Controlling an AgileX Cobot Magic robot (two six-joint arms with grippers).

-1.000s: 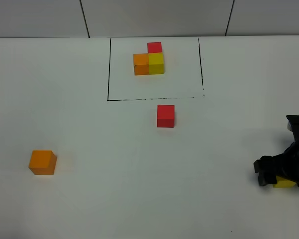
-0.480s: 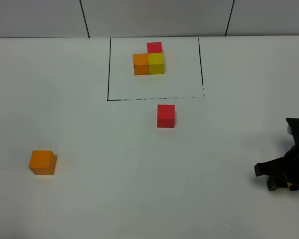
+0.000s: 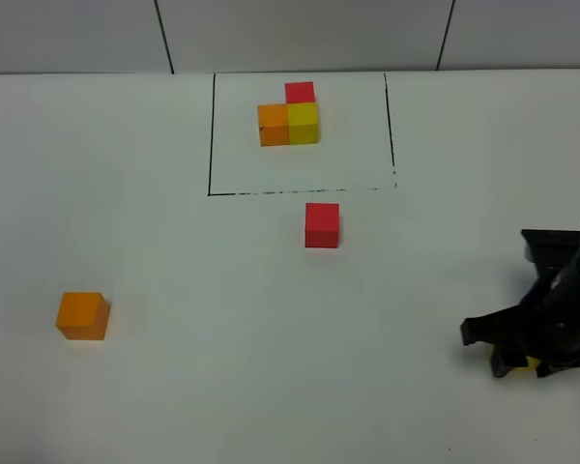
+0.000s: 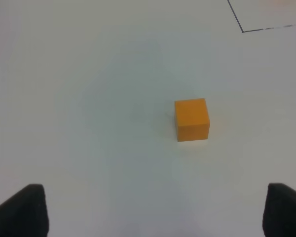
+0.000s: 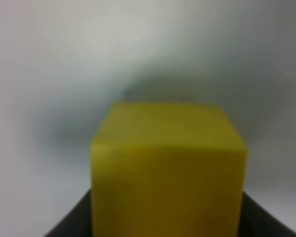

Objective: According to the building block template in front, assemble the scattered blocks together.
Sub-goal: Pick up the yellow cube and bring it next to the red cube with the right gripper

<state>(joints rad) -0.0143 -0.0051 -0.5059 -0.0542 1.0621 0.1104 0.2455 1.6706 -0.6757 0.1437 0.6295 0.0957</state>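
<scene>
Right claw: my right claw is clamped narrow on the yellow cube, low at the near right of the table; only a sliver of yellow shows under it from the high camera
Left claw: my left claw stands wide and holds nothing, with the orange cube ahead of it and well clear of both tips
Yellow cube: it fills the right wrist view squarely between the jaws; I cannot tell whether it is off the surface
Red cube: the red cube sits alone, just outside the near line of the black frame
Orange cube: far over at the near left, well apart from the others
Template: the template inside the frame shows red at the back, yellow touching its near face, and orange touching yellow's left side
Step in hand: I judge this is carrying yellow over to the red cube
How I'd do it: lift straight up first, travel high, then come down on the near side of red with the faces parallel and slide in until they meet
Watch for: arriving low or skewed would shove red off line, so I'd square the wrist before descending and release only once yellow rests flat
</scene>
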